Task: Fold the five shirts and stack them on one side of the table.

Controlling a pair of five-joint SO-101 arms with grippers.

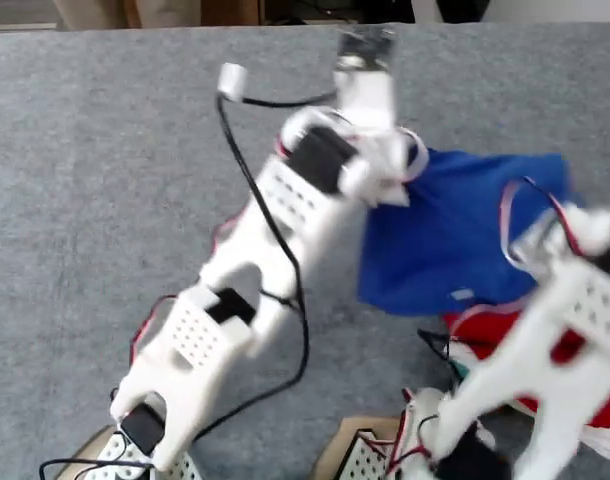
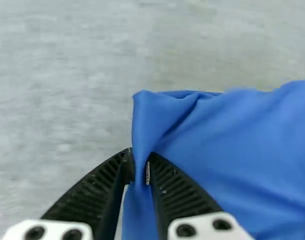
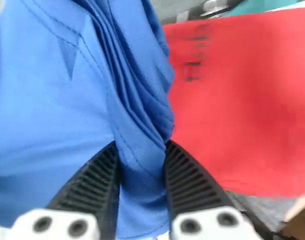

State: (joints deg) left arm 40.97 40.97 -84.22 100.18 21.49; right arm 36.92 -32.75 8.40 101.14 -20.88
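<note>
Tabletop (image 1: 95,170), grey, spreads across the left. The left arm (image 1: 275,210), with a black cable (image 1: 247,170) running along it, crosses toward the centre. There the left gripper (image 2: 141,172) is clenched on a bunched corner of the blue shirt (image 2: 232,150). The shirt stretches right of centre between both grippers. The right gripper (image 3: 141,165) pinches its other gathered edge. A red shirt (image 3: 242,100) lies just beside it, partly hidden behind the right arm (image 1: 545,340).
</note>
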